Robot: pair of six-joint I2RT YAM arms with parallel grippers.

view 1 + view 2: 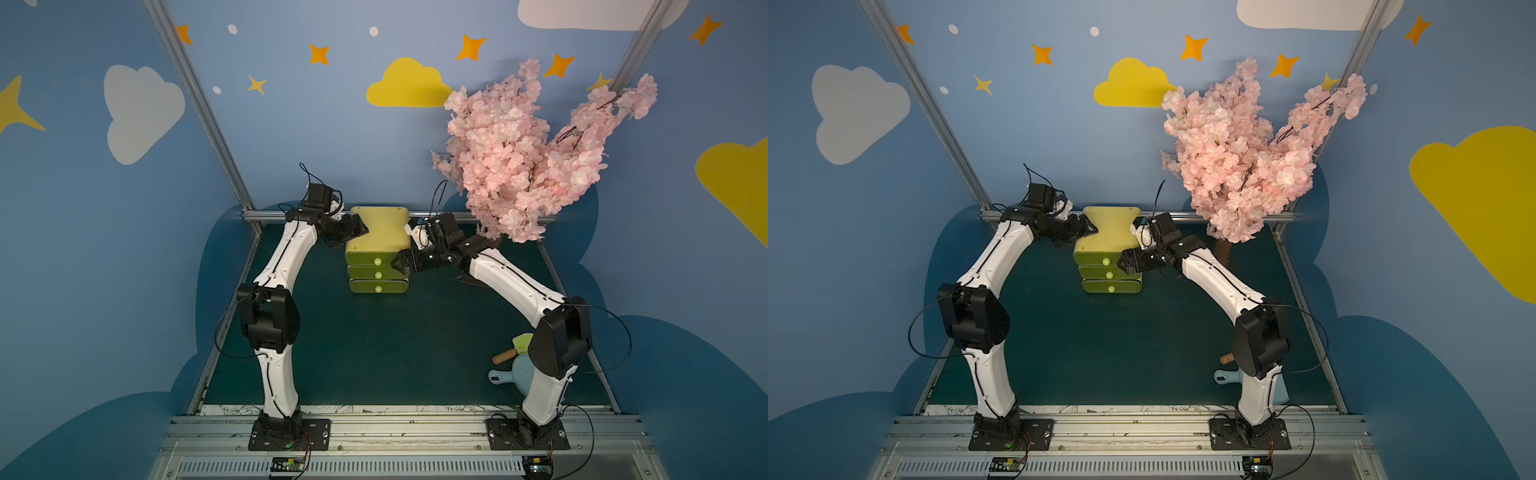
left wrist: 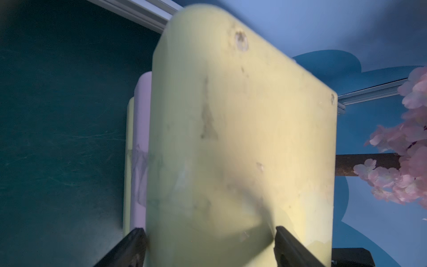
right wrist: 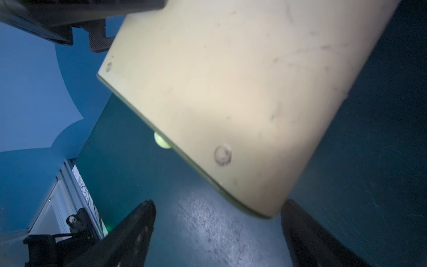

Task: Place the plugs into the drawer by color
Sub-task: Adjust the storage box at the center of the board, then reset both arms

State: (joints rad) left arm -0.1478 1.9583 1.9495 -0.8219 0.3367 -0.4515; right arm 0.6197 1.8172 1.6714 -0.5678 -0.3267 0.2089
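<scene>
on dark green table (image 1: 374,345), back centre: drawer (image 1: 378,232), all three fronts shut. left gripper (image 1: 360,231) spread wide astride its top left edge, perhaps touching, clamping nothing. right gripper (image 1: 398,262) spread wide by front right corner, empty.

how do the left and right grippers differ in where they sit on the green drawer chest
The left gripper sits over the drawer top at its left edge. The right gripper is lower and nearer the front, at the right front corner beside the upper drawer fronts. Both have jaws apart, close against the drawer.
</scene>
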